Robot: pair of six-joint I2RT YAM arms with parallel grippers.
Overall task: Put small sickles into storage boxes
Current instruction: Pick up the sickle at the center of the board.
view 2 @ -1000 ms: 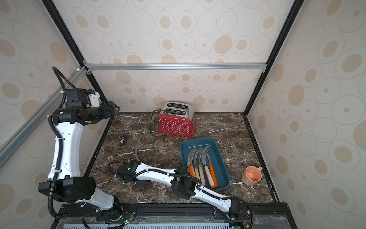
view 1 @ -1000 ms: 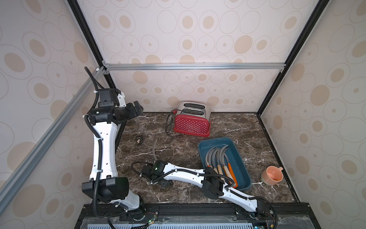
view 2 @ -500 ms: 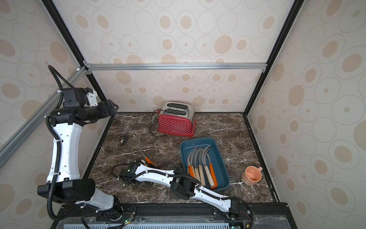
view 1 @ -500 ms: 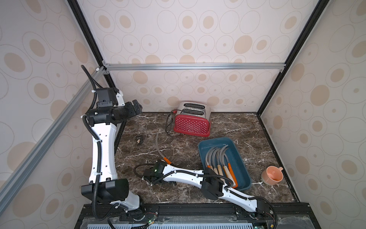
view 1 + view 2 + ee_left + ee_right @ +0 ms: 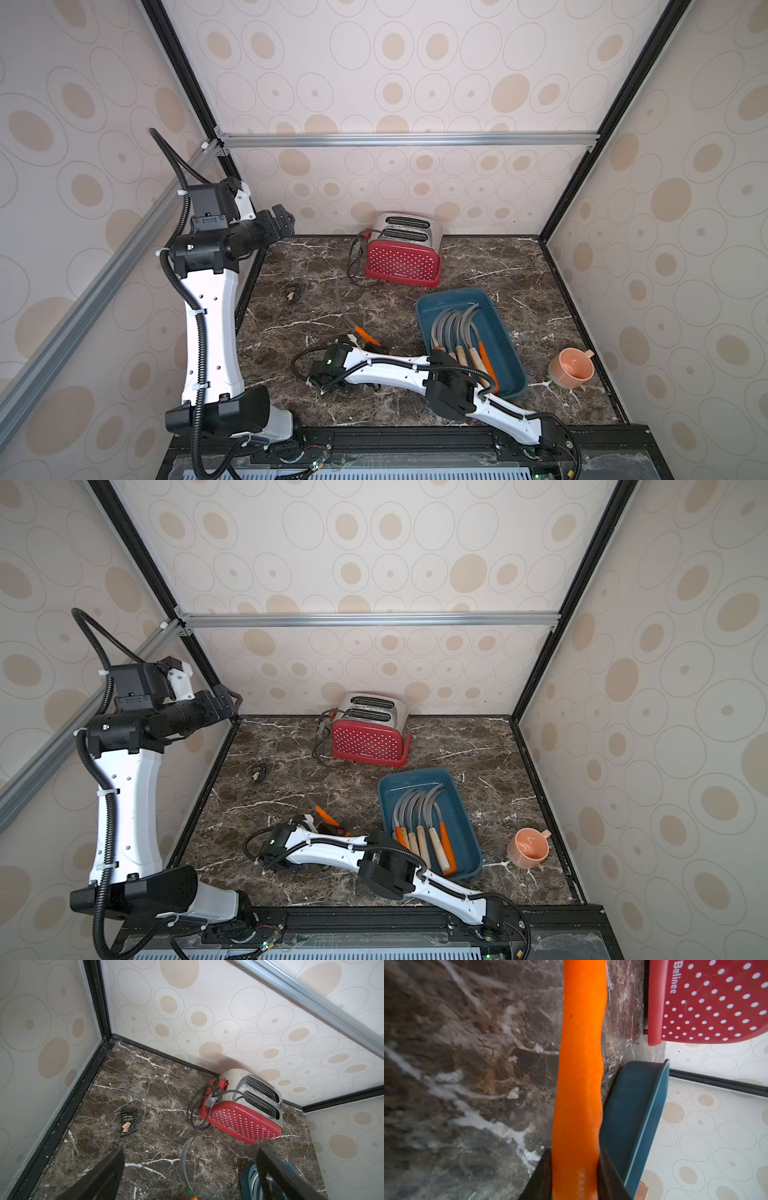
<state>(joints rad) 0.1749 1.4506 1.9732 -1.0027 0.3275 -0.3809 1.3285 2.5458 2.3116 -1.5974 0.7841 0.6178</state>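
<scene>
Slip risk: right fingers are gripping the sickle by its orange handle only, low over worktop near but outside tray, so the long blade could be swinging into the rim; left fingers are sitting open, empty.

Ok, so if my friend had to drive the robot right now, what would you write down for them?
Grippers: the right gripper is shut on the orange handle of the held sickle, whose blade points toward the toaster. It is beside the blue tray, not yet in it. The left gripper is open and empty, raised near the left wall.
Done: five sickles lie side by side in the blue tray.
Left: carry the held sickle over the tray's rim and let go. No other loose sickle shows in the top views.
</scene>
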